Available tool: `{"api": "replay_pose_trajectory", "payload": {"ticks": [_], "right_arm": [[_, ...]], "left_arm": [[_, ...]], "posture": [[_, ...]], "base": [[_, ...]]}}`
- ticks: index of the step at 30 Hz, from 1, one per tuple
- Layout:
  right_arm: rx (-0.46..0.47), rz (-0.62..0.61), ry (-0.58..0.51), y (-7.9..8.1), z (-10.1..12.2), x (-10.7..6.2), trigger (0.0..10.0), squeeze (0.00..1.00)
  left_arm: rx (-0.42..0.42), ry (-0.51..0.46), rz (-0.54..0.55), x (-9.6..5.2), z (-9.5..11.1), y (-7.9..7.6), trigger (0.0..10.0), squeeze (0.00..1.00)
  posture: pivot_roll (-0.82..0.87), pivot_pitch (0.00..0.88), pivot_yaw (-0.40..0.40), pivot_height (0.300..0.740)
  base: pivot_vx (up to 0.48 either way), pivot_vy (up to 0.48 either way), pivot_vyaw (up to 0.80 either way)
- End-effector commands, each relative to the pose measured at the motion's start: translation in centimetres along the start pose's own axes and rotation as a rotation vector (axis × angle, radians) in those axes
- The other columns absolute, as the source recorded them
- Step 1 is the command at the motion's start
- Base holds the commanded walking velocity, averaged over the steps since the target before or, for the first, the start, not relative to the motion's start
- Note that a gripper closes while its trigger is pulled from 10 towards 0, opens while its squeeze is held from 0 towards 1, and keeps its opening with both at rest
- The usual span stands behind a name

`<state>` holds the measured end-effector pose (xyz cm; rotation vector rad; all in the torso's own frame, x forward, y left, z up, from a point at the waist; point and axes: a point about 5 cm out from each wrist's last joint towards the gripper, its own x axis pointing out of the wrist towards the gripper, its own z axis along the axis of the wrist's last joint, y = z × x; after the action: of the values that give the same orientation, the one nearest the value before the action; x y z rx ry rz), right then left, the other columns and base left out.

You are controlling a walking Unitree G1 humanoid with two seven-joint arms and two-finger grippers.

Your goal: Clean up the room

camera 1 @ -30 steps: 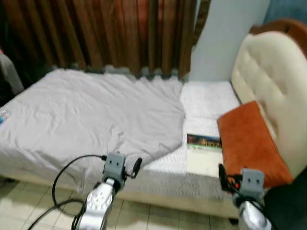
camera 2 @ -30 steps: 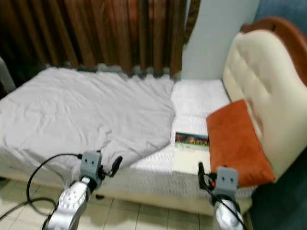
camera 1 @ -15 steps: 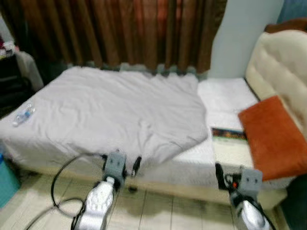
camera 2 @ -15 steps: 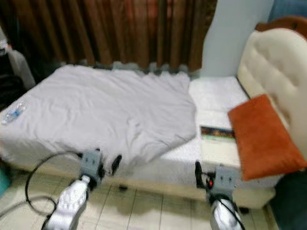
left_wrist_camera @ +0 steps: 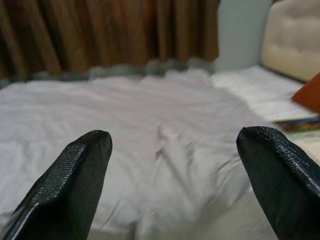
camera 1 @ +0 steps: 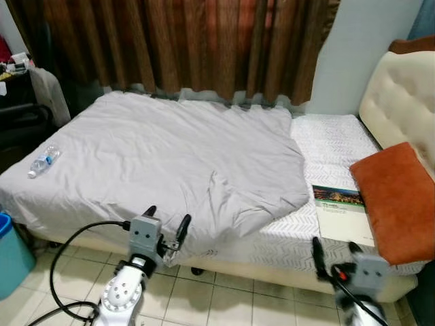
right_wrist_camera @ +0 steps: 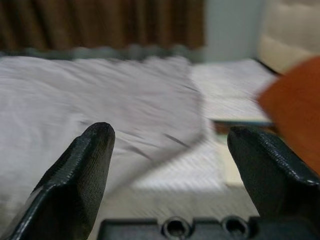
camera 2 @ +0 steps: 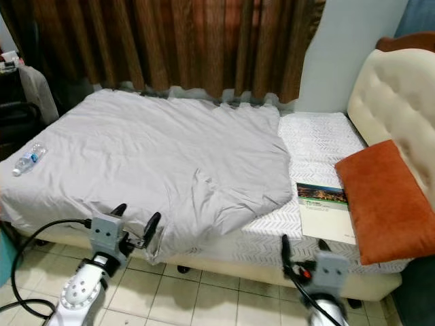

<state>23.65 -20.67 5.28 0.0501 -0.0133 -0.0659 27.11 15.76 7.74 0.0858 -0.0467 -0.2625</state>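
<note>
Grey blanket [camera 1: 170, 163] spread rumpled over most of the bed [camera 1: 326, 146], one corner folded toward the near edge; plastic water bottle [camera 1: 42, 161] lying on its far-left part, booklet [camera 1: 342, 212] flat on the bare white mattress just beside an orange pillow [camera 1: 391, 197] leaning at the cream headboard [camera 1: 401, 102]. Left gripper [camera 1: 165, 227] and right gripper [camera 1: 334, 255] both raised before the near bed edge over the tiled floor [camera 1: 224, 302] — fingers spread wide, nothing held. Brown curtains [camera 1: 183, 44] behind, blue bin [camera 1: 10, 255] at far left.

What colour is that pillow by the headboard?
The pillow is burnt orange, clearest in the right eye view.
</note>
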Motion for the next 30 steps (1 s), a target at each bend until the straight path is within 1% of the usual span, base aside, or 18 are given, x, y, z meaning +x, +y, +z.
{"api": "replay_pose_trajectory", "payload": {"ticks": [1,7,11,12,14,26,30], "right_arm": [[-0.013,0.011,0.011,0.0,0.2,0.2,10.0,0.0],[-0.009,0.017,0.018,0.1,0.1,0.5,10.0,0.0],[-0.012,0.02,0.026,0.1,-0.1,0.6,10.0,0.0],[-0.015,0.023,0.033,0.2,-0.2,0.6,10.0,0.0],[-0.016,0.025,0.039,0.3,-0.3,0.6,10.0,0.0],[-0.021,0.035,0.053,0.5,-0.5,0.8,10.0,0.0],[-0.024,0.036,0.053,0.4,-0.5,1.0,10.0,0.0]], "left_arm": [[0.004,0.015,-0.009,0.4,0.2,-0.2,10.0,0.0],[0.004,0.025,-0.012,0.4,0.1,-0.1,10.0,0.0],[0.019,0.037,-0.023,0.5,0.0,-0.1,10.0,0.0],[0.038,0.055,-0.021,0.6,-0.1,0.0,10.0,0.0],[0.044,0.064,-0.017,0.7,-0.1,0.2,10.0,0.0],[0.044,0.08,-0.041,1.2,-0.3,0.2,10.0,0.0],[0.06,0.09,-0.052,1.3,-0.4,0.2,10.0,0.0]], "posture": [[-0.04,0.0,-0.016,0.74],[-0.04,0.0,-0.013,0.74],[-0.04,0.0,-0.013,0.74],[-0.03,0.0,-0.012,0.74],[-0.03,0.0,-0.011,0.74],[-0.03,0.0,-0.004,0.74],[-0.03,0.0,-0.004,0.74]], "base": [[0.424,0.0,0.0],[0.42,0.0,0.0],[0.42,0.0,0.0],[0.435,0.0,0.0],[0.435,0.0,0.0],[0.436,0.0,0.0],[0.437,0.0,0.0]]}}
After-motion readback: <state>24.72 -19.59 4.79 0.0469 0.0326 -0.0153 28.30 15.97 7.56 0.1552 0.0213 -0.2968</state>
